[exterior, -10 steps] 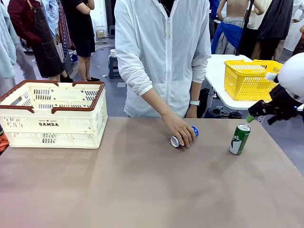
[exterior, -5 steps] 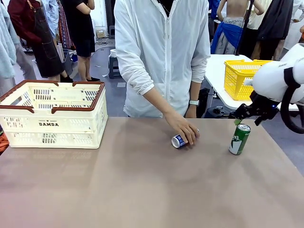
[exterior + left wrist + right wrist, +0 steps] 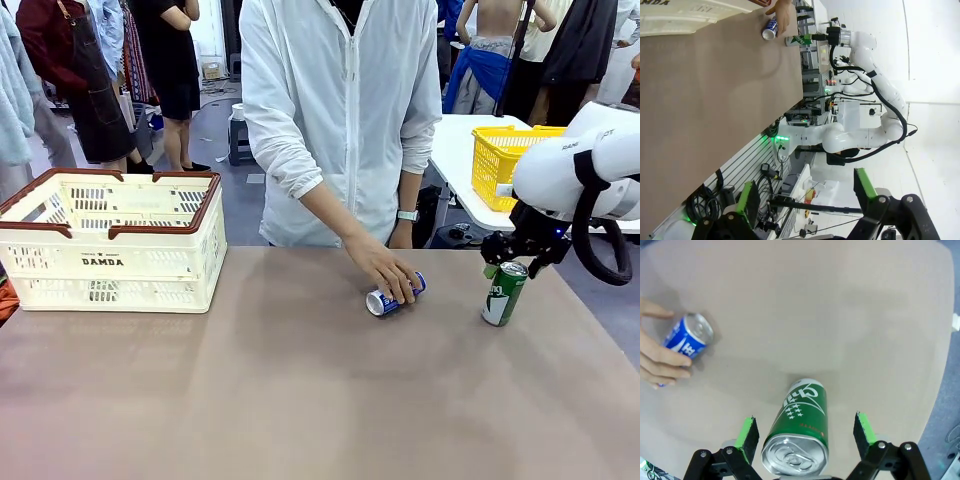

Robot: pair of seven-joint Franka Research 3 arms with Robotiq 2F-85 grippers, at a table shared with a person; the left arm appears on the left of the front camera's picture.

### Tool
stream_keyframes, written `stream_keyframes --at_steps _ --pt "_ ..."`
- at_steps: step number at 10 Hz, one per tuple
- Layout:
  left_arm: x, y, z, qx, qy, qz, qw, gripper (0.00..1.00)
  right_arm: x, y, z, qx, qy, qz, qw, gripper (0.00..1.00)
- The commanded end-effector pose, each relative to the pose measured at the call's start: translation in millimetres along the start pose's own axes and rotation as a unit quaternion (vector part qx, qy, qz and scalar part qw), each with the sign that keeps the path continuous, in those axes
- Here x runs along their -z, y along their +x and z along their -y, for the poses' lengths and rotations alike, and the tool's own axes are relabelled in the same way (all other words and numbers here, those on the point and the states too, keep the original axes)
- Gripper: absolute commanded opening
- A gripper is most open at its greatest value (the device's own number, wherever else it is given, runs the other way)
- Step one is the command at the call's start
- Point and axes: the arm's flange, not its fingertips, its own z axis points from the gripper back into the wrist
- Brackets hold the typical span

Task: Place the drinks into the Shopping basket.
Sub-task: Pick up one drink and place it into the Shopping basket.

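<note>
Now, right gripper, fingers apart, over the green can — matte brown table, busy room.

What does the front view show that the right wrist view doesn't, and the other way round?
The front view adds the Shopping basket at the table's far left, the person's white jacket, and a yellow mesh basket on another table behind. The right wrist view adds the silver top of the green can with its pull tab, and the right gripper open, its green pads either side of the can, not touching. Both share the upright green can, the blue can lying on its side under the person's hand, and the table.
</note>
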Motion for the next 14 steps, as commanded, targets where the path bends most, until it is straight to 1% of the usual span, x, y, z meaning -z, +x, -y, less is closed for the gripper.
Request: stream_keyframes --at_steps 1,3,4,5,7,10,11,12,13,14 --pt "0.4 -1.0 0.8 -0.001 0.0 0.005 1.0 1.0 -6.4 7.3 -7.1 0.013 -0.016 -0.02 1.0 1.0" --pt "0.4 -1.0 0.8 -0.001 0.0 0.005 1.0 1.0 -4.5 8.4 -8.8 0.013 -0.016 -0.019 1.0 1.0" --pt "0.4 -1.0 0.8 -0.001 0.0 0.005 1.0 1.0 -3.7 8.4 -8.0 0.019 -0.021 -0.029 0.999 0.4" --pt "0.4 -1.0 0.8 -0.001 0.0 0.005 1.0 1.0 -2.6 8.4 -7.5 0.016 -0.022 -0.037 0.999 0.0" --pt "0.4 -1.0 0.8 -0.001 0.0 0.005 1.0 1.0 -4.5 7.1 -5.8 0.018 -0.021 -0.045 0.999 0.0" --pt "0.4 -1.0 0.8 -0.001 0.0 0.005 1.0 1.0 -5.9 6.4 -4.0 0.022 -0.021 -0.042 0.999 0.0" --pt "0.4 -1.0 0.8 -0.001 0.0 0.005 1.0 1.0 -10.5 4.8 -3.1 0.025 -0.021 -0.047 0.998 0.0" --pt "0.4 -1.0 0.8 -0.001 0.0 0.005 1.0 1.0 -21.8 0.3 0.2 0.036 -0.02 -0.049 0.998 0.0" --pt "0.4 -1.0 0.8 -0.001 0.0 0.005 1.0 1.0 -50.5 -17.2 6.0 0.056 -0.001 -0.049 0.997 0.0" --pt "0.4 -1.0 0.8 -0.001 0.0 0.005 1.0 1.0 -84.4 -45.2 9.5 0.084 0.022 -0.046 0.995 0.0"
